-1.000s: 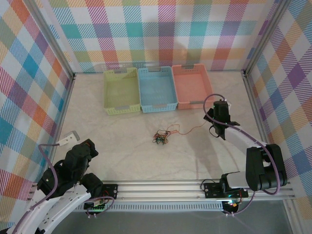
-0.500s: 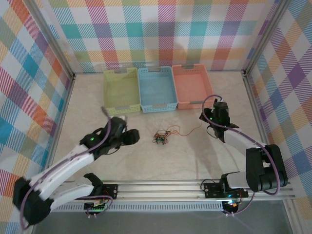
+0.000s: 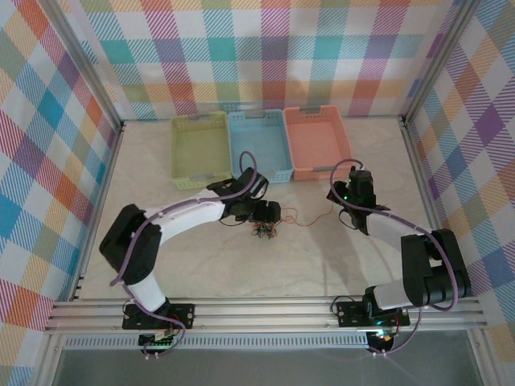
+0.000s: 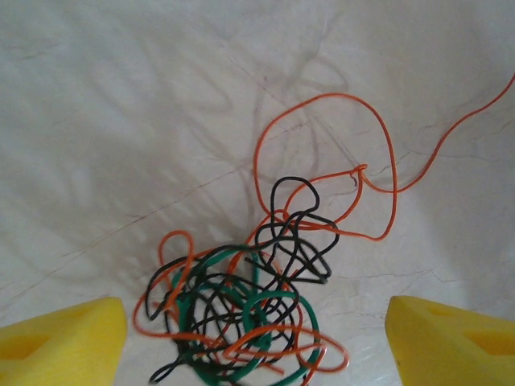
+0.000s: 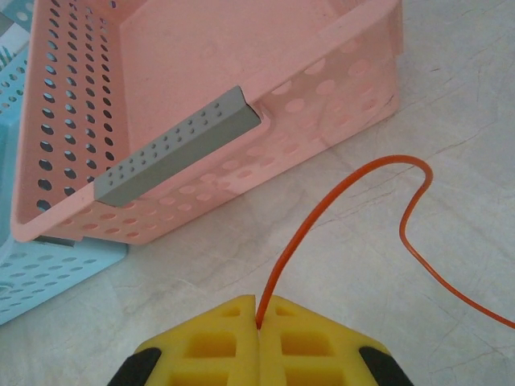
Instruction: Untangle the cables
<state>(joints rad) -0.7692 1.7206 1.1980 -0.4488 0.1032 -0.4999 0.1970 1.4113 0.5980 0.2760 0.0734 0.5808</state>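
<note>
The left gripper [image 3: 264, 214] has swung across from its folded rest at the near-left corner and now hangs right over the cables [image 3: 265, 229], which lie in a small knot on the tabletop [image 3: 201, 265] in front of the blue basket [image 3: 259, 178]. Its jaws have spread on the way. In the left wrist view the two yellow fingertips [image 4: 64, 342] stand far apart at the lower corners, with the orange, black and green strands on the marble between them and nothing gripped yet. The right gripper [image 5: 259, 322] has barely shifted. Its jaws are pressed together on the free end of an orange cable [image 5: 338, 193], just in front of the pink basket [image 5: 322, 104], and that strand runs in a slack curve back to the knot. So one end looks anchored while the other arm arrives to work the knot. I judge the untangling proper to be only at its start, since the strands loop tightly through one another. The next move probably calls for the left jaws to close on a single loop rather than the whole clump, or pulling may only tighten it.
</note>
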